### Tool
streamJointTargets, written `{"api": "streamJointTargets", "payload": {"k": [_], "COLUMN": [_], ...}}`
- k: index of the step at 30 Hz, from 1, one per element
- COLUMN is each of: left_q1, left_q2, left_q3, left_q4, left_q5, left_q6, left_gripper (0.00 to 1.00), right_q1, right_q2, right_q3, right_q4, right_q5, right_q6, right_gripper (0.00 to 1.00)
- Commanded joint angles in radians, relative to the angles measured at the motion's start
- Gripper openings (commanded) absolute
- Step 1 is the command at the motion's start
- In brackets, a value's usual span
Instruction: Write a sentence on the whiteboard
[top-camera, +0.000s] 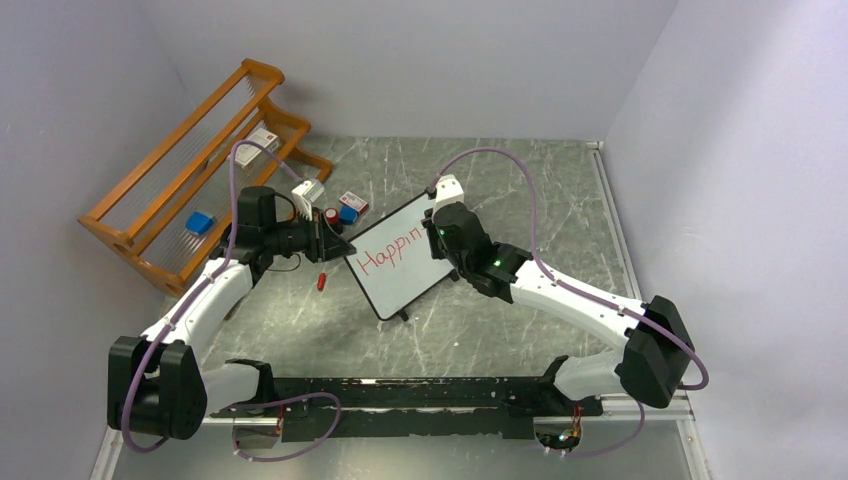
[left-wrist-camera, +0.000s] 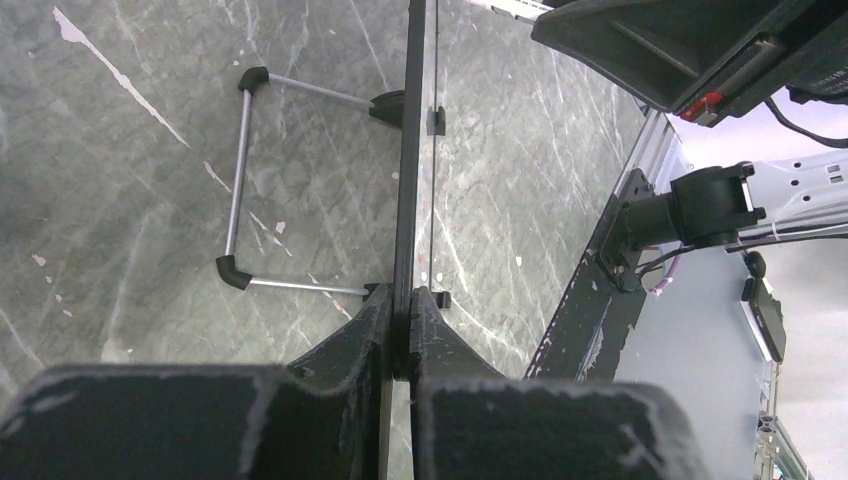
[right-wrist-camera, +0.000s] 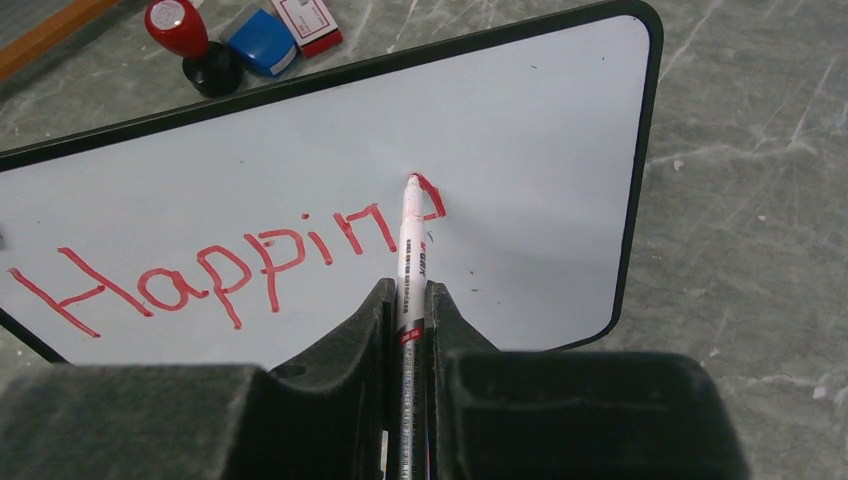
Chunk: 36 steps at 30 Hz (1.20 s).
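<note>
On whiteboard (top-camera: 405, 283), propped between the arms: sentence (right-wrist-camera: 220, 265) reads "Happin" | left gripper (left-wrist-camera: 408, 305) clamped on whiteboard's edge | right gripper (right-wrist-camera: 408, 300) pinches marker (right-wrist-camera: 409, 240), tip touching whiteboard | stamp (right-wrist-camera: 185, 40), blue block (right-wrist-camera: 258, 42) just behind whiteboard

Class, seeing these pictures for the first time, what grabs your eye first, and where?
The red lettering "Happin" on the whiteboard at the table's centre stands out first. The right gripper holds a marker with its tip on the board, while the left gripper clamps the board's edge. An orange wooden rack sits back left.
</note>
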Motion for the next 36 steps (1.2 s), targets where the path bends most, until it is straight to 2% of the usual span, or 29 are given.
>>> {"api": "streamJointTargets", "payload": {"k": [1,24,36], "left_q1": [-0.001,-0.001,-0.001], "left_q2": [0.017,0.015,0.014], "left_q3": [-0.009,-0.009,-0.010], "left_q4": [-0.058,-0.060,-0.063], "left_q5": [-0.059,-0.059,-0.059], "left_q6": [0.039,0.041,0.043], "left_gripper": [0.05,0.05,0.05], "right_q1": [-0.006,-0.003,-0.007], "right_q2": [0.005,-0.022,-0.007], "right_q3": [0.005,-0.073,-0.072], "right_q4": [-0.007,-0.045,-0.032], "right_q5": [-0.040,-0.067,0.027], "right_q6": [0.005,0.022,0.014], "right_gripper": [0.00,0.00,0.00]}}
